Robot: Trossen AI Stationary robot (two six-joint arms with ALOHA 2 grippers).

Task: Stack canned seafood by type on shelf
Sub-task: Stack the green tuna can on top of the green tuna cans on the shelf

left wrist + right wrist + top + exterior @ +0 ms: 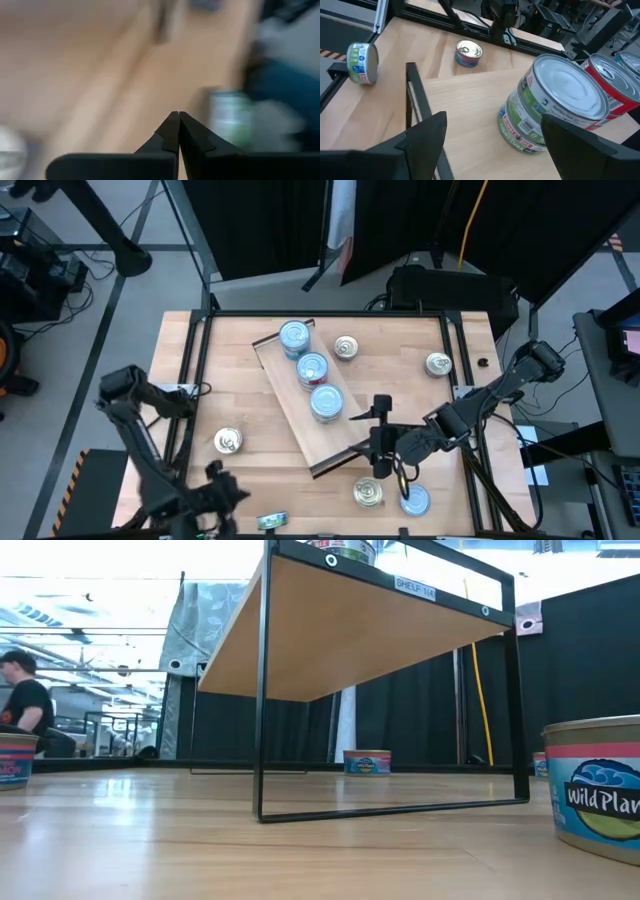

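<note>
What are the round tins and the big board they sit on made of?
The tins look like metal: their tops shine silvery with pressed rings, and printed paper-like labels wrap their sides. The shelf looks like light wood with a smooth, pale finish, and its frame seems to be thin black-painted metal.

overhead and table-level views share the shelf [310, 395]; wrist cameras sit close.

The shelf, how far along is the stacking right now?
Partly done. Three stacks stand on the shelf: at and. The right gripper is open and empty at the shelf's near end. The left gripper is shut at the table's near edge. Loose tins remain.
</note>
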